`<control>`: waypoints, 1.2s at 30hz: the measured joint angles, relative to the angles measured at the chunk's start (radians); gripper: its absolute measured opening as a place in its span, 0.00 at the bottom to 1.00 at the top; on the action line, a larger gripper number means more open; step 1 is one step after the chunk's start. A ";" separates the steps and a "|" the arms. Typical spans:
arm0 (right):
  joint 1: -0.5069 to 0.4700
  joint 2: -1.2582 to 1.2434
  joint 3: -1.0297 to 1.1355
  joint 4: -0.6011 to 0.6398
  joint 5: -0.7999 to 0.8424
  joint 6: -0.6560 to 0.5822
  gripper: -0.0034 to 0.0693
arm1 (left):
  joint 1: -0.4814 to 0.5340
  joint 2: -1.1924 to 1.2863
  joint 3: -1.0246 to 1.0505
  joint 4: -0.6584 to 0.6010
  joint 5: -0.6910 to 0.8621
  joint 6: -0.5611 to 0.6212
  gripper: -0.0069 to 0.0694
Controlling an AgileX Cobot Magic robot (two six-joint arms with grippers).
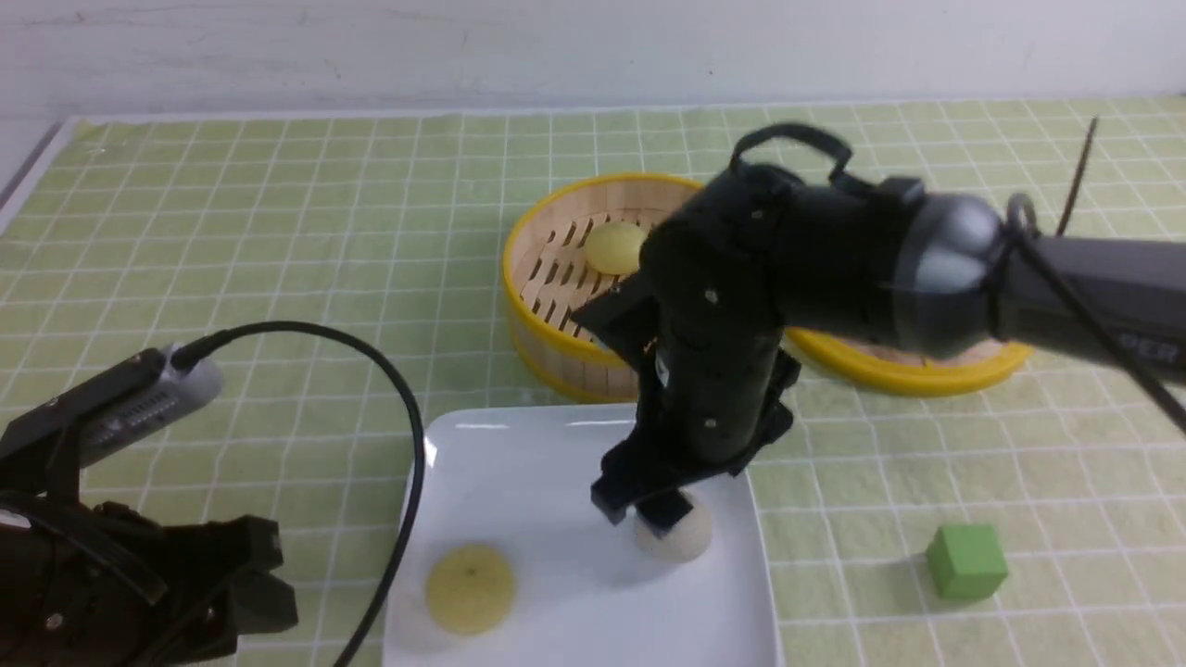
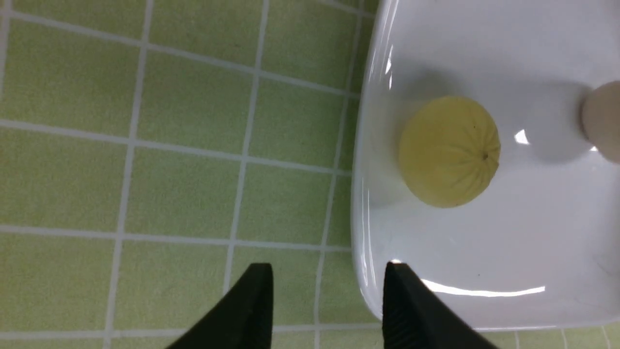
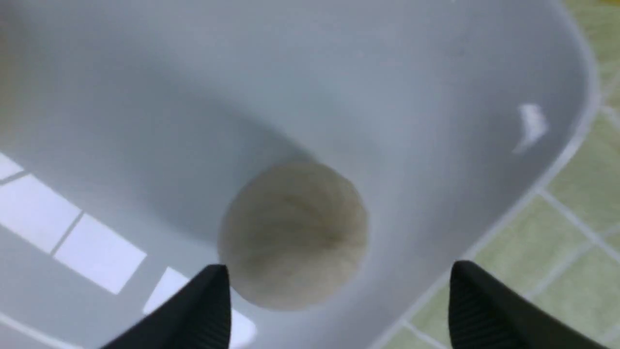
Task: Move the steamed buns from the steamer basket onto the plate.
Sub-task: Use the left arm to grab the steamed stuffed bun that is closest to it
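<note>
Releasing the beige bun [image 1: 690, 545] onto the plate [image 1: 537, 482] at the counter's near edge, with right jaws spread around it, left jaws spread empty. Next: lift clear, fetch the yellow bun [image 1: 613, 246] from the steamer basket [image 1: 542, 341].

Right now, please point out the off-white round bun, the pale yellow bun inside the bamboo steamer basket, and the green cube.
Off-white round bun [image 3: 293, 232]: right wrist view, dome centre.
Pale yellow round bun [image 1: 614, 246] in the bamboo steamer basket [image 1: 561, 363]: front view, visible top.
Green cube [image 1: 968, 572]: front view, front face.
</note>
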 joint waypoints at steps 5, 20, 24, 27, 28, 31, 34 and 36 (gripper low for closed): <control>-0.002 -0.142 -0.104 -0.058 0.086 -0.084 0.64 | 0.000 0.000 0.000 -0.017 -0.019 0.001 0.42; -0.247 -0.790 0.532 -0.016 0.099 -0.130 0.03 | -0.122 0.365 -0.565 -0.039 0.197 0.158 0.09; -0.263 -0.887 0.664 -0.015 0.028 -0.130 0.03 | -0.233 0.536 -0.723 -0.036 0.164 0.153 0.09; -0.268 -0.946 0.743 0.004 -0.031 -0.121 0.03 | -0.293 0.727 -0.954 -0.038 0.171 0.052 0.12; -0.268 -0.956 0.758 0.010 -0.040 -0.119 0.03 | -0.300 0.787 -1.033 -0.038 0.183 0.024 0.14; -0.268 -0.963 0.784 0.027 -0.054 -0.119 0.03 | -0.307 0.978 -1.293 -0.028 0.250 -0.038 0.20; -0.268 -0.963 0.785 0.036 -0.072 -0.119 0.03 | -0.310 1.141 -1.520 0.007 0.339 -0.100 0.29; -0.268 -0.964 0.785 0.036 -0.090 -0.119 0.04 | -0.317 1.258 -1.687 0.050 0.396 -0.141 0.38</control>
